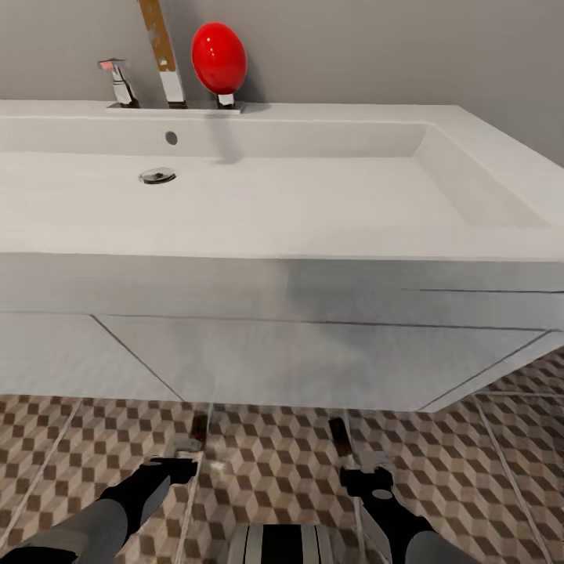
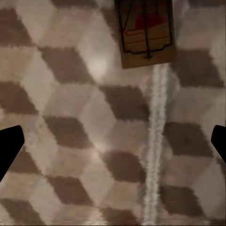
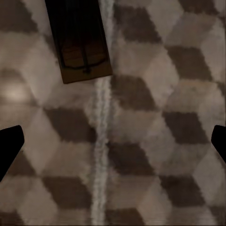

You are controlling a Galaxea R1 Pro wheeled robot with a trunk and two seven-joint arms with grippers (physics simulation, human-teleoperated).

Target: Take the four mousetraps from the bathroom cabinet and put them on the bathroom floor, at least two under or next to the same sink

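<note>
Lying flat on the cube-patterned brown, beige and white tiled bathroom floor, two small rectangular wooden mousetraps with dark metal parts are already set down in front of the wide white rectangular bathroom sink on its white vanity. One mousetrap sits just ahead of the left gripper; in the left wrist view that same trap shows a red mark under its wire bar, beyond the black fingertips and apart from them. The other mousetrap rests just ahead of the right gripper; the right wrist view shows it darker, in shadow, lying beside a pale grout line and clear of the fingers.

Both grippers are released: each wrist view has the fingertips spread wide at the frame's sides with bare tile between them, grasping nothing.

Judging from this, the sink condition looks met, since both traps lie close to the vanity's front edge, though whether they count as under it or only next to it is hard to tell. Two traps would seem to remain for the low wooden cabinet trip, so the job reads as roughly half done.
</note>
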